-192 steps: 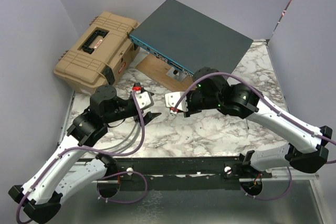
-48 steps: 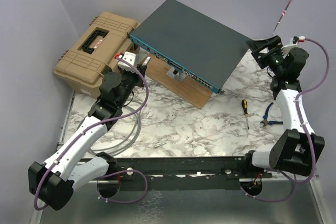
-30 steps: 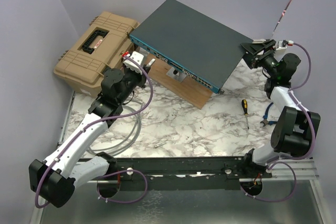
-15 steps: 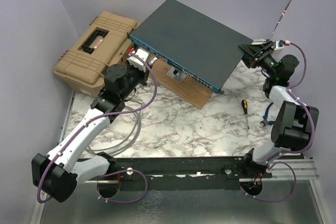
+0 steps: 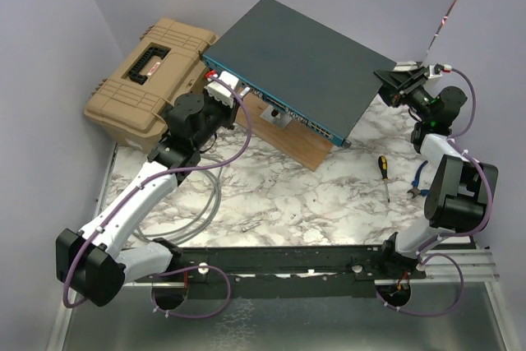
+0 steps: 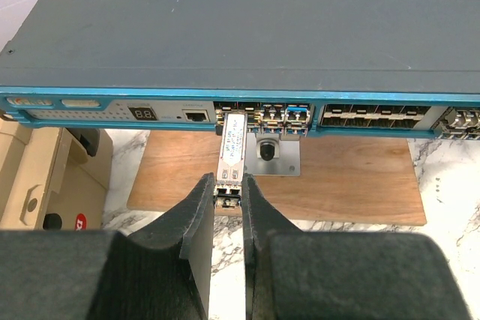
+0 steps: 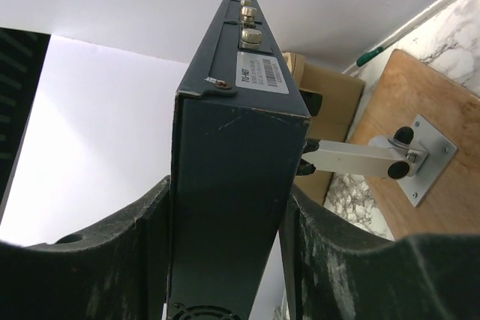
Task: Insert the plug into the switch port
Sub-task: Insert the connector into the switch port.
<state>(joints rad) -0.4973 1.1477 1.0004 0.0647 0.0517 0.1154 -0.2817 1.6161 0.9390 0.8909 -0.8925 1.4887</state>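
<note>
Near the switch (image 6: 240, 28) ports, the plug (image 6: 232, 148) has edged closer

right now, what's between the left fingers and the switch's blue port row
The silver plug. The left fingers pinch its rear end, and its tip reaches the ports on the switch. The left wrist view shows this.

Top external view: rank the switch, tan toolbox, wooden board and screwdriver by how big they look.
1. switch
2. tan toolbox
3. wooden board, judged by its visible part only, since the switch hides the rest
4. screwdriver, clearly the smallest
</note>
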